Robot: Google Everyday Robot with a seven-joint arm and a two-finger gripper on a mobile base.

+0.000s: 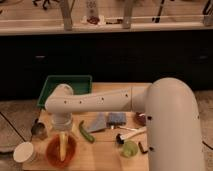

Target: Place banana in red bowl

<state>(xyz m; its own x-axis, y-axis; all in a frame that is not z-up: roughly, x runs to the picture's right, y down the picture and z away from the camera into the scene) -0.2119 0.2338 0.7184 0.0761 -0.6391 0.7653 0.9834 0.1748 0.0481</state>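
A white robot arm [100,100] reaches left across a wooden table [102,156], its gripper [62,131] hanging directly over the red bowl [50,151] at the near left corner. The banana [62,146] rests in the bowl below the gripper. A white cup [25,151] sits just left of the bowl, with a green pod [86,131] to the bowl's right and a green tray [65,83] farther back.
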